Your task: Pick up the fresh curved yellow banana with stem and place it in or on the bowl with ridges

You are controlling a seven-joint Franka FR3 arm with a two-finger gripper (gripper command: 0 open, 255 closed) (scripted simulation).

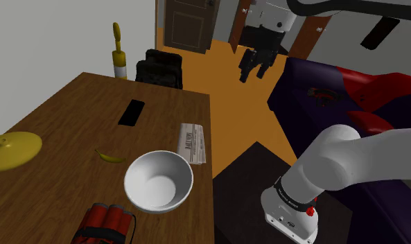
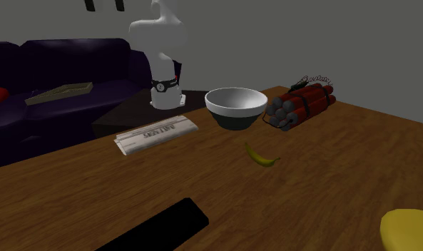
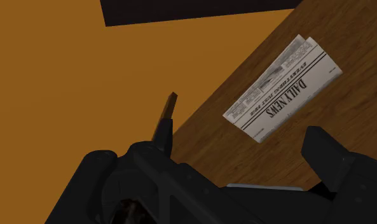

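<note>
Wooden table: the main work surface, with bare wood between the things on it. A dark purple sofa stands beyond it in the second exterior view.

White arm: rises from the dark stand beside the table's long edge and leaves the shoulder view at the right.

Black chair: at the table's far end.

Bowl: white inside and dark outside, upright, with nothing in it. It sits near the table edge that faces the stand.

Yellow domed disc: at the shoulder view's left edge of the table.

Bundle of red sticks: wired together and lying just beside the bowl.

Folded newspaper: flat at the table edge, near the bowl.

Black flat slab: mid-table, well apart from the bowl.

Banana: yellow, small and curved. It lies flat on the wood between the disc and the bowl — near the bowl but not touching it.

Gripper: high above the table, well clear of the banana. Its two black fingertips enter at the top edge of the second exterior view and stand apart — parted, with nothing between them.
</note>
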